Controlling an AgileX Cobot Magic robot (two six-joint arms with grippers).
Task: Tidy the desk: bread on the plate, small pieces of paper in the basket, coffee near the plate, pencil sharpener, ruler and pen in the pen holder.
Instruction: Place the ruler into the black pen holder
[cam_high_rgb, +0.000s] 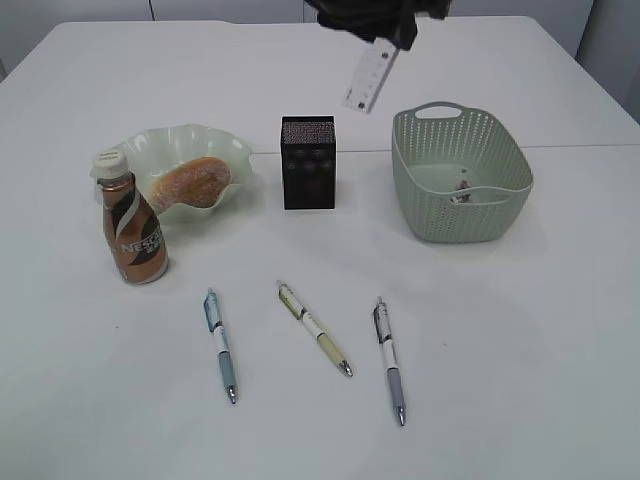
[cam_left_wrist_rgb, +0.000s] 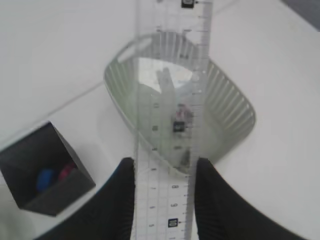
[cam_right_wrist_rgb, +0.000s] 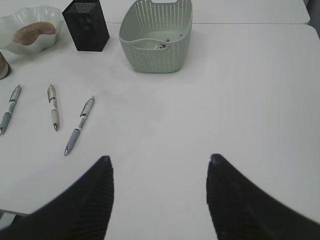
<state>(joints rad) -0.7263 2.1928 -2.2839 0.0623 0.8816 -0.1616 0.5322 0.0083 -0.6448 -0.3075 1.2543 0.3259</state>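
My left gripper (cam_high_rgb: 385, 32) (cam_left_wrist_rgb: 165, 164) is shut on the whitish ruler (cam_high_rgb: 370, 78) (cam_left_wrist_rgb: 170, 75), held high in the air between the black pen holder (cam_high_rgb: 308, 163) (cam_left_wrist_rgb: 42, 175) and the grey-green basket (cam_high_rgb: 460, 215) (cam_left_wrist_rgb: 232, 107). Blue and pink items lie inside the holder. Crumpled paper (cam_high_rgb: 462, 188) (cam_right_wrist_rgb: 160, 46) lies in the basket. The bread (cam_high_rgb: 190, 180) sits on the pale green plate (cam_high_rgb: 225, 145), with the coffee bottle (cam_high_rgb: 132, 235) beside it. Three pens (cam_high_rgb: 221, 345) (cam_high_rgb: 315, 328) (cam_high_rgb: 390, 360) lie on the desk (cam_high_rgb: 520, 340). My right gripper (cam_right_wrist_rgb: 160, 162) is open and empty above the desk.
The basket (cam_right_wrist_rgb: 157, 55), pen holder (cam_right_wrist_rgb: 86, 25) and plate (cam_right_wrist_rgb: 30, 45) also show far off in the right wrist view, with the three pens (cam_right_wrist_rgb: 79, 126) at its left. A seam crosses the desk behind the basket.
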